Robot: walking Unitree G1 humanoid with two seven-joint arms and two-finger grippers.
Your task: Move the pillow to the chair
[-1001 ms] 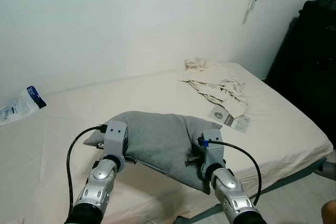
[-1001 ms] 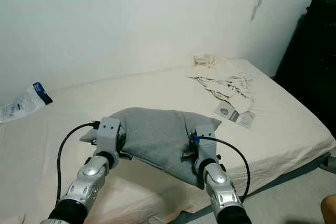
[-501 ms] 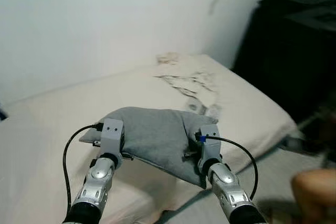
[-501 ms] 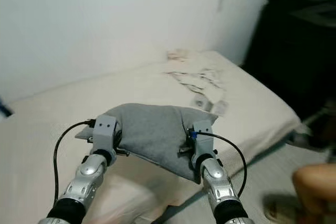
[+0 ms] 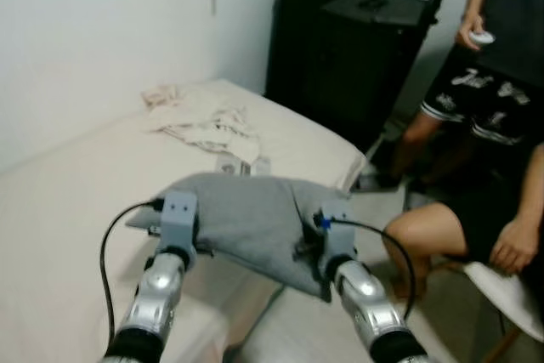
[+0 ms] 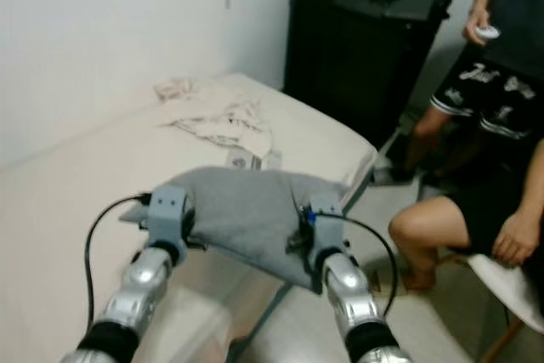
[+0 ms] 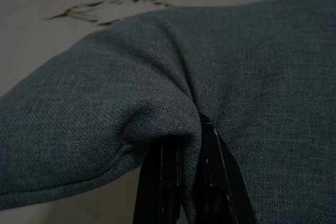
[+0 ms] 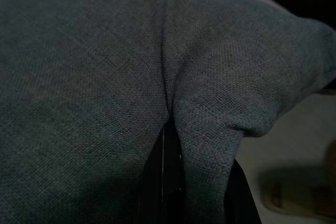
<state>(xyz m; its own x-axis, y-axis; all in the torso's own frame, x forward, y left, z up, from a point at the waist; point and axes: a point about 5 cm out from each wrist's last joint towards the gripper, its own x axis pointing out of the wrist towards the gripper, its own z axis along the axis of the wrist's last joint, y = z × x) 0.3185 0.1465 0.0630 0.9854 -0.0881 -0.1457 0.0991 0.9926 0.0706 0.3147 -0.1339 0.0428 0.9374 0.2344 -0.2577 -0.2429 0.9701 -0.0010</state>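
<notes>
The grey pillow (image 5: pixel 251 218) is hanging in the air between the two arms, above the near edge of the bed (image 5: pixel 76 210). The left pincer (image 7: pixel 181 169) is clenched on a fold of fabric at the pillow's left end, and the right pincer (image 8: pixel 176 174) is biting a similar fold at the right end; in both wrist views the black fingers are mostly buried in the cloth, so only their bases are showing. From the head camera the pillow is covering the fingertips entirely, and its underside is hidden.

The picture is blurring slightly, so the small flat packet (image 5: pixel 242 164) lying on the mattress beyond the pillow is hard to read. Farther back, crumpled pale cloth (image 5: pixel 204 125) is lying on the bed near the wall.

To the right, the bed's corner is ending just beside a strip of bare floor (image 5: pixel 374 201). Two tall black cases (image 5: pixel 348 40) are standing against the far wall past that corner. A standing person (image 5: pixel 489 57), cut off at the top of the frame, is holding a small white object (image 5: pixel 482 36) in one hand. A seated person (image 5: pixel 476 227) is occupying a white chair (image 5: pixel 506 291) at the right edge, with one bare knee pointing toward the robot and a hand resting by the seat; the chair is mostly cut off, with only part of its seat and a wooden leg showing. The floor between the pillow's right end and that knee is narrow.
</notes>
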